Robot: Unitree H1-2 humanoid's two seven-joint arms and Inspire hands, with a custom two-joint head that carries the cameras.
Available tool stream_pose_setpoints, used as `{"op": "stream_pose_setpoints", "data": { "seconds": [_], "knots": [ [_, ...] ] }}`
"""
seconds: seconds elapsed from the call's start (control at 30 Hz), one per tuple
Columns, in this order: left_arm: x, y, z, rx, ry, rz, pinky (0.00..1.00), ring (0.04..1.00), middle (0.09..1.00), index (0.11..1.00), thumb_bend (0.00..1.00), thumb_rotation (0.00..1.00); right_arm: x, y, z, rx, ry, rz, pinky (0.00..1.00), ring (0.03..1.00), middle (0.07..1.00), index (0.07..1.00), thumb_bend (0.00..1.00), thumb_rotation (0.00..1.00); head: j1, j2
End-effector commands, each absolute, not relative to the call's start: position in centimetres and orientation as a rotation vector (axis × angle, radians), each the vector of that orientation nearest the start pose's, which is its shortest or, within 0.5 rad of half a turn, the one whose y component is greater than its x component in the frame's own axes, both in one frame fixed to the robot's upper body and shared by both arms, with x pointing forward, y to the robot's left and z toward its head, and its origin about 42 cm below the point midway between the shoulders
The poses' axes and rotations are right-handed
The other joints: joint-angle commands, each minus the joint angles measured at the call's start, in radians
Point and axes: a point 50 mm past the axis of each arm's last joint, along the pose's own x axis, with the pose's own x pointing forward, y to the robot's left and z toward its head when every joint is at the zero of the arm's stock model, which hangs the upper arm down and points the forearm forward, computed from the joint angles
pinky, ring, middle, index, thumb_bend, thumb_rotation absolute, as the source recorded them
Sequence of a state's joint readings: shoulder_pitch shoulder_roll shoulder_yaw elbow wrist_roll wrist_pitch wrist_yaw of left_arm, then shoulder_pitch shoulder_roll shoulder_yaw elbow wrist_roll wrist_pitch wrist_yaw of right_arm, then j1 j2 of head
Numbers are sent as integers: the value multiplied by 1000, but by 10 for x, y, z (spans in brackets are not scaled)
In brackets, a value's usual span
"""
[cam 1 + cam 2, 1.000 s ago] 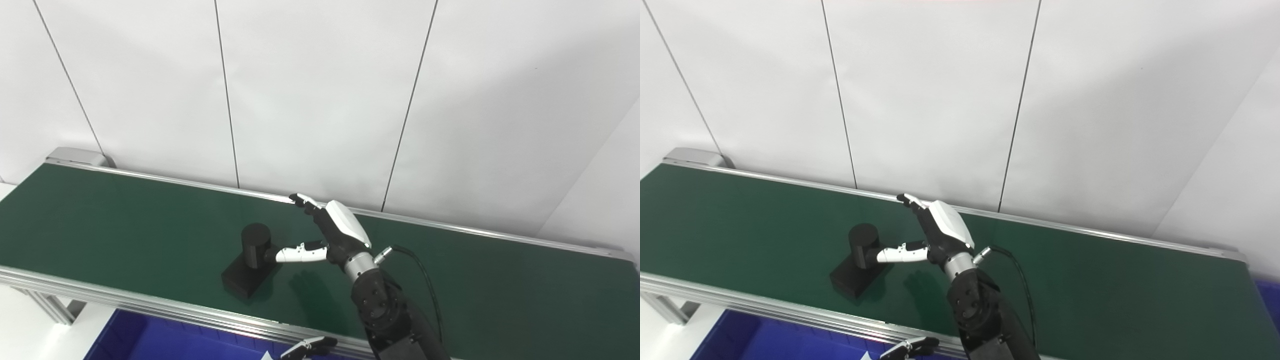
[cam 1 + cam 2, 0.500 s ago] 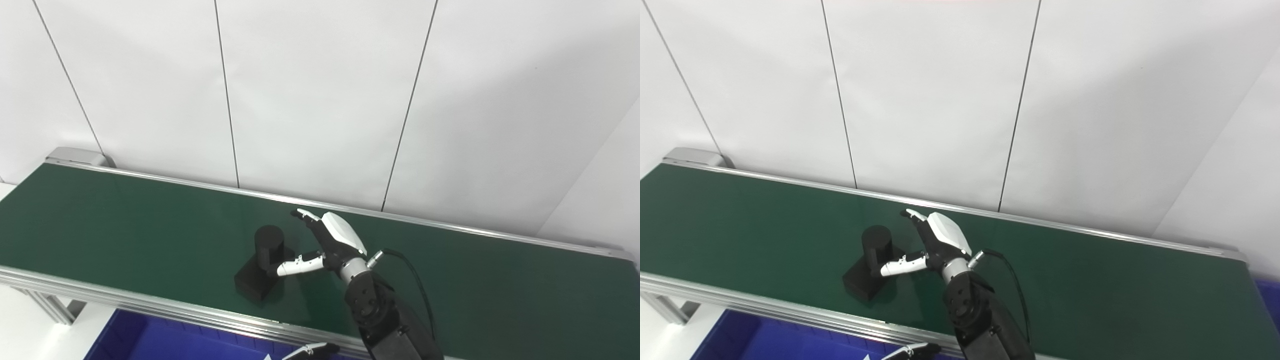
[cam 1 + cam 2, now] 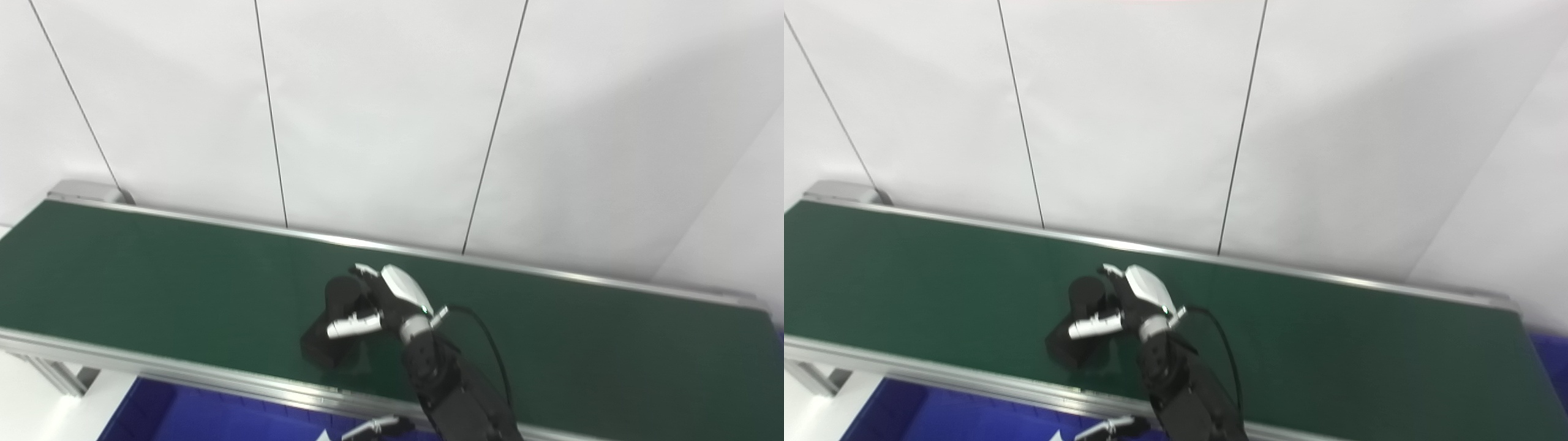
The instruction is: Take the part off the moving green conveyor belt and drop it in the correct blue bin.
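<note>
A black part (image 3: pixel 323 346), a flat block with an upright cylinder on it, rests on the green conveyor belt (image 3: pixel 153 275) near its front rail. My right hand (image 3: pixel 392 300) is open around the cylinder, not yet gripping: its fingers (image 3: pixel 362 269) reach behind the top and the white thumb (image 3: pixel 346 326) crosses the front. In the right eye view the same hand (image 3: pixel 1139 300) is still open beside the part (image 3: pixel 1066 352). Only the fingertips of my left hand (image 3: pixel 376 424) show at the bottom edge, below the belt's rail.
A blue bin (image 3: pixel 184 416) lies below the belt's front rail at the lower left. Another blue bin (image 3: pixel 1548 358) peeks in past the belt's right end. A white panelled wall stands right behind the belt's far rail.
The part has ridden to the right along the belt. My right hand has dropped toward it and brought its open fingers and thumb around the cylinder. The camera has shifted slightly.
</note>
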State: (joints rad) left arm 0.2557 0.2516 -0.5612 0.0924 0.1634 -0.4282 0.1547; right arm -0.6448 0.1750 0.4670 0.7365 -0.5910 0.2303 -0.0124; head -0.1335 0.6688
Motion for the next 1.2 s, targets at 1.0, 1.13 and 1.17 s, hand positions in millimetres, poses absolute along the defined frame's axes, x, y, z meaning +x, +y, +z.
{"op": "stream_pose_setpoints", "data": {
  "seconds": [1.0,1.13,1.17],
  "knots": [
    [152,178,40,166,-117,-456,805,851,870,734,820,260,402,7,127,-599,-318,184,366,436,564,476,504,0,-44,34],
    [154,180,42,144,-116,-458,825,861,875,735,809,243,389,-12,140,-528,-323,129,380,433,563,474,504,0,-55,52],
    [155,181,43,138,-118,-456,828,862,875,735,810,247,384,-20,144,-498,-324,108,384,435,561,473,505,0,-57,58]
  ]
}}
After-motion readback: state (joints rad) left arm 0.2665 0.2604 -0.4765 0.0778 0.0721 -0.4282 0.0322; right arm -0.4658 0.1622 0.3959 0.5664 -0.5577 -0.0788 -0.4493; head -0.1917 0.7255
